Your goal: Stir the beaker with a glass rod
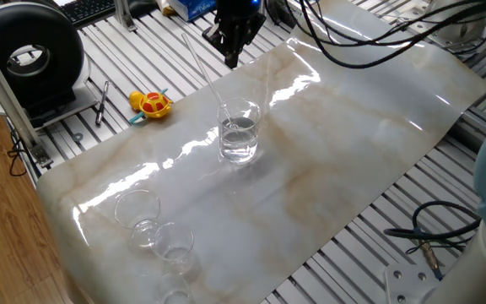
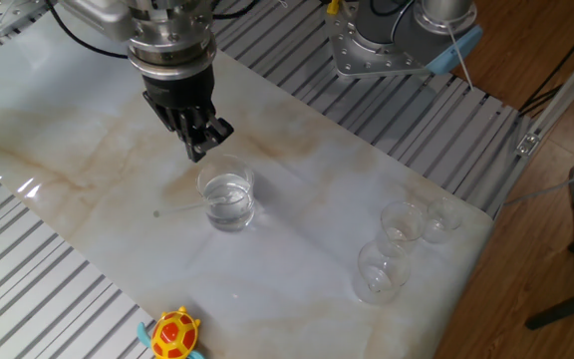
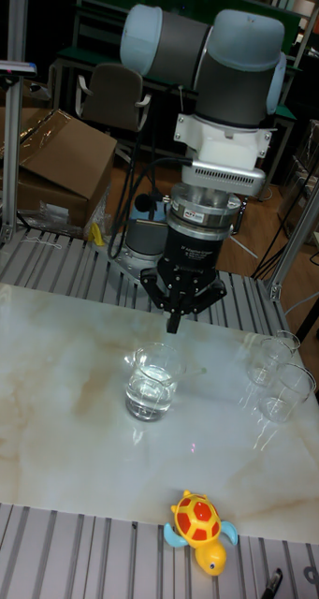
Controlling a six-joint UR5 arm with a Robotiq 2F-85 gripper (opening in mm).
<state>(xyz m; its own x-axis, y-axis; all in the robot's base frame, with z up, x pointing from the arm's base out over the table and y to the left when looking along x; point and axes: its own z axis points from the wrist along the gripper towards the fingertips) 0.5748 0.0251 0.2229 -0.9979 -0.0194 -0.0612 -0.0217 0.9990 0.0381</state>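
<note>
The beaker (image 1: 240, 132) (image 2: 227, 200) (image 3: 152, 383) stands upright mid-table, with clear liquid in its lower half. The glass rod (image 1: 202, 74) rests in it, its lower end in the liquid and its top leaning out over the rim toward the back left; nothing holds it. In another view the rod is faint but can be seen leaning out of the beaker. My gripper (image 1: 230, 56) (image 2: 197, 150) (image 3: 172, 323) hangs above and behind the beaker, pointing down. Its fingers are pressed together into one tip with nothing between them, apart from the rod and the rim.
A cluster of small clear cups (image 1: 154, 226) (image 2: 395, 247) (image 3: 276, 372) sits at one end of the marble sheet. A yellow and red turtle toy (image 1: 151, 103) (image 2: 174, 333) (image 3: 201, 528) lies just off the sheet. Cables (image 1: 369, 38) trail from the arm.
</note>
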